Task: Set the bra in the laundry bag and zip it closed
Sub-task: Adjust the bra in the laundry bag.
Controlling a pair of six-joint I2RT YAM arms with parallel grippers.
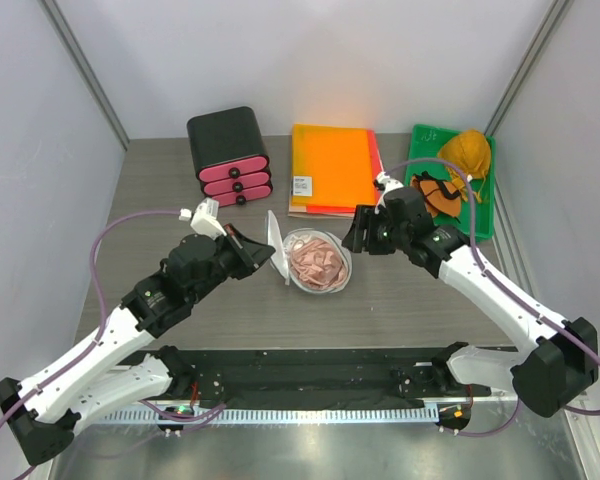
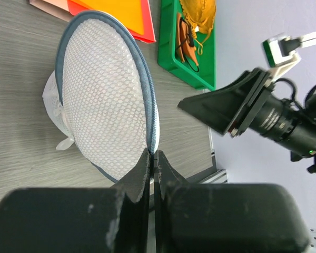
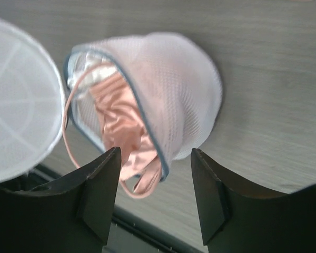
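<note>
The laundry bag (image 1: 332,287) lies open mid-table, a white mesh clamshell with a dark zipper rim. Its lower half (image 3: 184,89) holds the crumpled pink bra (image 1: 316,260). In the right wrist view the bra (image 3: 121,121) has a strap looping out over the rim. The lid (image 2: 108,100) stands upright at the left. My left gripper (image 2: 153,155) is shut on the lid's zipper rim and shows in the top view (image 1: 263,250) beside it. My right gripper (image 3: 155,158) is open and empty just off the lower half's right rim (image 1: 363,232), apart from the mesh.
A black drawer unit with pink fronts (image 1: 230,157) stands at the back left. An orange folder (image 1: 332,168) lies behind the bag. At the back right, a green tray (image 1: 483,205) holds orange and mustard garments (image 1: 465,152). A black rail (image 1: 310,380) runs along the near edge.
</note>
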